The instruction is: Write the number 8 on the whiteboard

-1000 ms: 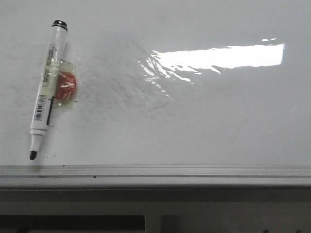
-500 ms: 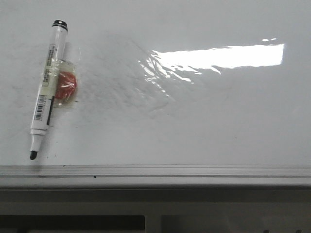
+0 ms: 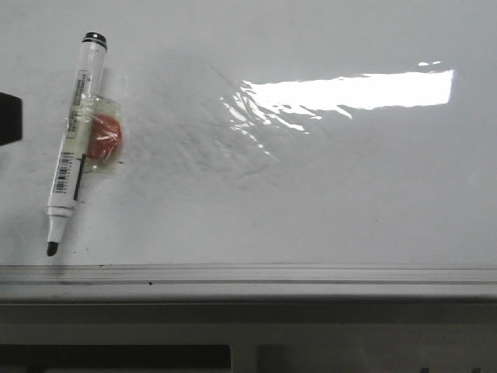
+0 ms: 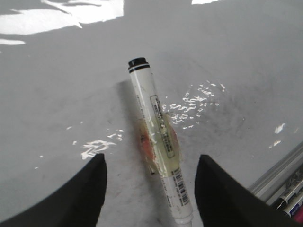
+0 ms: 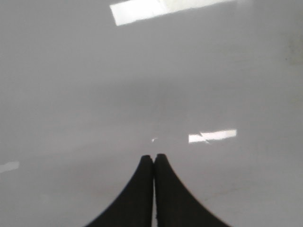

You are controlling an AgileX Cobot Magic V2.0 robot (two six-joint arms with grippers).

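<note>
The whiteboard [image 3: 326, 186] fills the front view, glossy white with faint grey smudges and a grey frame along its near edge. No number 8 shows on it. An uncapped white marker [image 3: 74, 144] with a black tip lies at the left, taped to an orange piece [image 3: 105, 138]. My left gripper [image 4: 150, 163] is open over the board, its fingers on either side of the marker [image 4: 158, 137] without touching it. A dark corner of it [image 3: 9, 118] shows at the left edge of the front view. My right gripper [image 5: 154, 157] is shut and empty over bare board.
A bright glare patch [image 3: 349, 89] lies on the board's upper right. The grey metal frame [image 3: 248, 276] runs along the near edge, also in the left wrist view [image 4: 279, 170], with other markers [image 4: 291, 201] beside it.
A dark part of my left gripper has come into the front view at the left edge. The marker has not moved.
</note>
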